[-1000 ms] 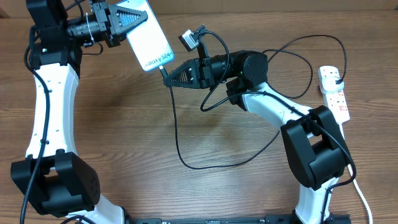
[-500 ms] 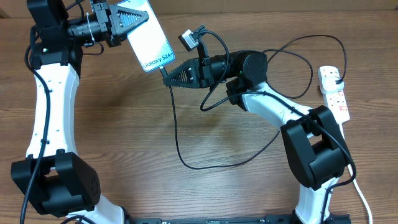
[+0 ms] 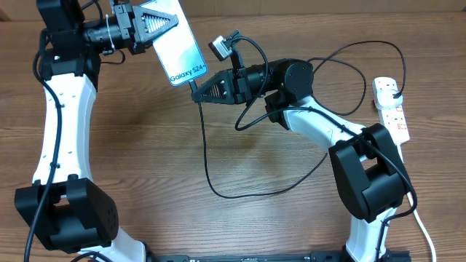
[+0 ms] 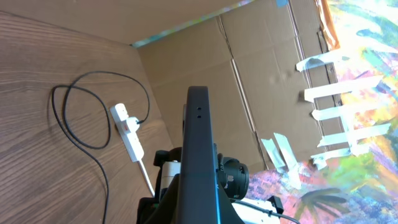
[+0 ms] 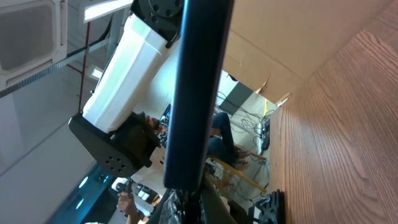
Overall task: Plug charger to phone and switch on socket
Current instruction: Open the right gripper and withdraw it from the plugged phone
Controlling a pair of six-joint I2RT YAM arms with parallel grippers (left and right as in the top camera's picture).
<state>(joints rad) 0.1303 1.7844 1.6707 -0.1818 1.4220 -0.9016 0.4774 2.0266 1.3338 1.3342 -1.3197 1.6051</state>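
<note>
My left gripper (image 3: 156, 22) is shut on the phone (image 3: 178, 47) and holds it above the table at the back left, lit screen up. The phone shows edge-on in the left wrist view (image 4: 198, 155) and in the right wrist view (image 5: 199, 87). My right gripper (image 3: 198, 93) is shut on the charger's connector tip, right at the phone's lower end; I cannot tell if it is inserted. The thin black charger cable (image 3: 206, 156) loops across the table to its plug (image 3: 394, 92) in the white socket (image 3: 391, 109) at the right edge.
The socket (image 4: 129, 129) and cable loops (image 4: 74, 134) also show in the left wrist view, near a cardboard wall behind the table. The socket's white cord runs down the right side past my right arm's base (image 3: 368, 182).
The left gripper and phone have shifted slightly to the right, toward the connector. The right arm has barely moved.
</note>
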